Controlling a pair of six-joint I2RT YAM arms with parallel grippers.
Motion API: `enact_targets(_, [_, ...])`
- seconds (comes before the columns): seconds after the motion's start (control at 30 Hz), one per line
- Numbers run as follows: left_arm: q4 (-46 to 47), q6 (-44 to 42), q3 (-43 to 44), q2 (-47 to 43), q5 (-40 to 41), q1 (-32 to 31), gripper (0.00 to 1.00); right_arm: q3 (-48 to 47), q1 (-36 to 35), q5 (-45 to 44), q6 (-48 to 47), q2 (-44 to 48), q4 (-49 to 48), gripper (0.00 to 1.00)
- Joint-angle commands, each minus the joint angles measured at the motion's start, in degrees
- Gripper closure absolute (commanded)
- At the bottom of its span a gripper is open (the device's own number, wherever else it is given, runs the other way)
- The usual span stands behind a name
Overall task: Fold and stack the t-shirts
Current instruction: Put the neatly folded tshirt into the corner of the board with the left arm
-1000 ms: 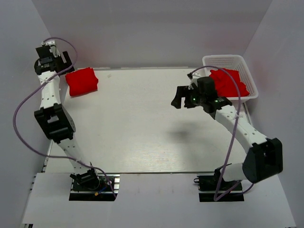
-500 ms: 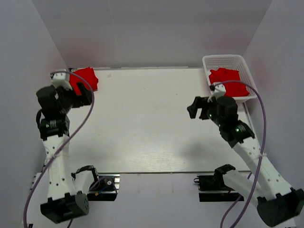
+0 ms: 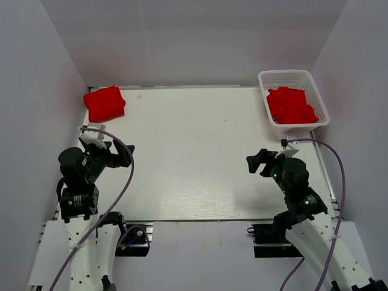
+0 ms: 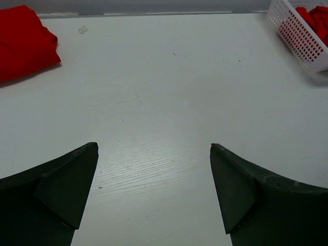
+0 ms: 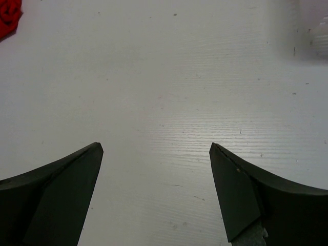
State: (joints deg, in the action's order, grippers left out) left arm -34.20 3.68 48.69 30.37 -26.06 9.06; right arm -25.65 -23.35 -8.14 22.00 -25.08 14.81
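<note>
Red t-shirts (image 3: 292,106) in white basket (image 3: 290,79) (folded one (image 3: 104,103) outside) — left tool (image 4: 154,145), right tool (image 5: 155,144) splayed.

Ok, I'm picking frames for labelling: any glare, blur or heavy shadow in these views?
Top external: even, soft light, sharp, only faint shadows on the table. Left wrist: clear; the folded t-shirt casts a thin shadow; its own fingers are dark silhouettes. Right wrist: mild sheen on the table, top-right corner hazy.
</note>
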Motion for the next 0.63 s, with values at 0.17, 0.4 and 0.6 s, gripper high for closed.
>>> enact_targets(0.17, [-0.52, -0.34, -0.17, -0.22, 1.54, -0.27, 0.00, 0.42, 0.06, 0.06, 2.34, -1.20, -4.00, 0.09])
enact_targets(0.4, [-0.52, -0.34, -0.17, -0.22, 2.07, -0.27, 0.00, 1.39, 0.06, -1.09, 2.26, 1.35, -4.00, 0.09])
enact_targets(0.6, [-1.05, -0.34, 0.36, 0.30, 2.07, -0.27, 0.00, 1.04, -0.11, -0.47, 2.61, 1.09, -4.00, 0.09])
